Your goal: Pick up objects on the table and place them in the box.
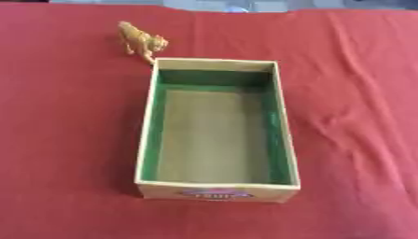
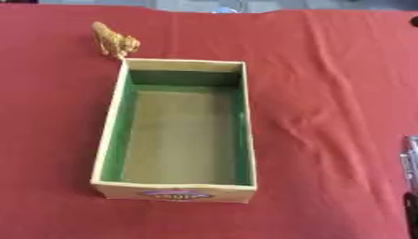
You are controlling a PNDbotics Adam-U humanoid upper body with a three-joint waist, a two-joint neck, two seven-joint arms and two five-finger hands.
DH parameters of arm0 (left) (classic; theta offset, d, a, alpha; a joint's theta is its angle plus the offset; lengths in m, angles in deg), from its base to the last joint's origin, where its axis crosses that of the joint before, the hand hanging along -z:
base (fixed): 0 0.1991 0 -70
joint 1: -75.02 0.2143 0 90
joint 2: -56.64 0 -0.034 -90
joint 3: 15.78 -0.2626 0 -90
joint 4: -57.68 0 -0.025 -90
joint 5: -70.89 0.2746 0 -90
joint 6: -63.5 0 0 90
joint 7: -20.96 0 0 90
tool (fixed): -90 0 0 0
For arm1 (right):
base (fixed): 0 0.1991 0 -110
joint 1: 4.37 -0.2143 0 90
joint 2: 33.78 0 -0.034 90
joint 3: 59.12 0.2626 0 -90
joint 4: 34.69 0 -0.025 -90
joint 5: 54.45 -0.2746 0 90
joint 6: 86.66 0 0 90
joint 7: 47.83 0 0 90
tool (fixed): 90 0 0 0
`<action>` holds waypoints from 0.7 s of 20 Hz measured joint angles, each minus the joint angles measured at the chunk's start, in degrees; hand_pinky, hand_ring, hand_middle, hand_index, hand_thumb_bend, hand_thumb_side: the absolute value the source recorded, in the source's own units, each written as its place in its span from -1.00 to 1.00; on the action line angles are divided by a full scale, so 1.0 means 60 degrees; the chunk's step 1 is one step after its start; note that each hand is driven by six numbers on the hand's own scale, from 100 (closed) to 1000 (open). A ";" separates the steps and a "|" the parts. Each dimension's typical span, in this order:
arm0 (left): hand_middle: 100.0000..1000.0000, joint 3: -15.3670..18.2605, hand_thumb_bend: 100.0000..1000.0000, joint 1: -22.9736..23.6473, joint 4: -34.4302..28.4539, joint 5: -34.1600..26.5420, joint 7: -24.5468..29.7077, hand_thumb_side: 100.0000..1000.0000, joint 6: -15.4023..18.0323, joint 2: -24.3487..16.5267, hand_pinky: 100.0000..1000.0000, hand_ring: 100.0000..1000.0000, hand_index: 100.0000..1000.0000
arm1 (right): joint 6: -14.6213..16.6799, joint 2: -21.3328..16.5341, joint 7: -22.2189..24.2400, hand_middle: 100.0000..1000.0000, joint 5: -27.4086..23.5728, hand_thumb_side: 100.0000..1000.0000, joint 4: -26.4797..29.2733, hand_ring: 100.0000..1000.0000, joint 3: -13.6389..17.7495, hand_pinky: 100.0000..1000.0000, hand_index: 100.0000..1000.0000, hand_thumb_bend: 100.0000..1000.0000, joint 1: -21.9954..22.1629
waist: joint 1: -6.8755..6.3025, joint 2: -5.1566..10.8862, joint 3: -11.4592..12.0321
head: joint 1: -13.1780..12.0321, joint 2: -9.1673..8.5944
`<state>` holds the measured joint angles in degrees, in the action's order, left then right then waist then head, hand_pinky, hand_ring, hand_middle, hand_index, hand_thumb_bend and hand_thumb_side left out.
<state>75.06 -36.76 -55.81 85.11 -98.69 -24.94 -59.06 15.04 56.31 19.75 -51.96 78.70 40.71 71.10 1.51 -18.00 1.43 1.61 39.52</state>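
A small tan toy animal point(image 1: 142, 41) stands on the red cloth, right at the far left corner of the box. The cardboard box point(image 1: 287, 122) is open at the top, green on its inner walls, with a label on its near wall; nothing lies inside it. A silver and black sliver of my right hand point(image 2: 410, 186) shows at the right edge of the right eye view, well away from the box and the toy. My left hand shows in neither view.
A red cloth point(image 1: 359, 93) covers the whole table, with creases to the right of the box. The table's far edge runs along the top of the views, with a grey floor beyond it.
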 measured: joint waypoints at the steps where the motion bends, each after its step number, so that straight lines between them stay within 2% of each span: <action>1: 0.25 -0.0140 -1.00 -0.0216 0.0075 0.0122 0.0129 -0.11 -0.0021 -0.0211 -0.01 0.00 0.61 | 0.0011 -0.0001 -0.0011 0.07 0.0003 0.30 0.0000 0.12 0.0001 0.65 0.38 -1.00 0.0000 | 0.0000 0.0000 -0.0008 | -0.0024 -0.0016; 5: 0.31 -0.0681 -1.00 -0.1109 0.0716 0.0662 0.0667 -0.09 0.0119 -0.1051 0.10 0.09 0.70 | 0.0021 -0.0003 -0.0011 0.07 0.0019 0.30 0.0000 0.12 -0.0005 0.65 0.38 -1.00 -0.0005 | 0.0006 0.0000 -0.0129 | -0.0159 -0.0054; 9: 0.30 -0.1198 -1.00 -0.2015 0.1588 0.1232 0.1236 0.24 0.0508 -0.1458 0.19 0.16 0.71 | 0.0024 -0.0005 0.0037 0.07 0.0019 0.30 0.0000 0.12 -0.0069 0.65 0.38 -1.00 -0.0016 | -0.0022 -0.0001 -0.0215 | -0.0253 -0.0064; 11: 0.32 -0.1482 -0.99 -0.2485 0.2050 0.1523 0.1519 0.48 0.0762 -0.1468 0.24 0.19 0.74 | 0.0020 -0.0006 0.0074 0.07 0.0019 0.30 0.0000 0.12 -0.0099 0.65 0.38 -1.00 -0.0018 | -0.0057 -0.0004 -0.0275 | -0.0282 -0.0076; 12: 0.32 -0.1628 -0.90 -0.2708 0.2278 0.1670 0.1662 0.56 0.0891 -0.1467 0.26 0.20 0.75 | 0.0022 -0.0006 0.0088 0.07 0.0018 0.30 0.0000 0.12 -0.0121 0.65 0.38 -1.00 -0.0021 | -0.0074 -0.0008 -0.0291 | -0.0290 -0.0095; 13: 0.30 -0.1772 -0.66 -0.2941 0.2509 0.1805 0.1806 0.66 0.1017 -0.1463 0.28 0.21 0.74 | 0.0027 -0.0007 0.0106 0.07 0.0016 0.31 0.0000 0.12 -0.0126 0.65 0.38 -1.00 -0.0025 | -0.0088 -0.0014 -0.0295 | -0.0305 -0.0113; 14: 0.30 -0.1919 -0.55 -0.3147 0.2719 0.1939 0.1939 0.72 0.1134 -0.1452 0.29 0.22 0.74 | 0.0025 -0.0007 0.0128 0.07 0.0014 0.31 0.0000 0.12 -0.0133 0.65 0.38 -1.00 -0.0034 | -0.0100 -0.0025 -0.0298 | -0.0322 -0.0138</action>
<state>63.55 -55.64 -39.50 96.74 -87.05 -18.13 -67.77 15.19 56.27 20.52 -51.88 78.70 39.91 70.90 0.91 -18.15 -0.36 -0.32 38.69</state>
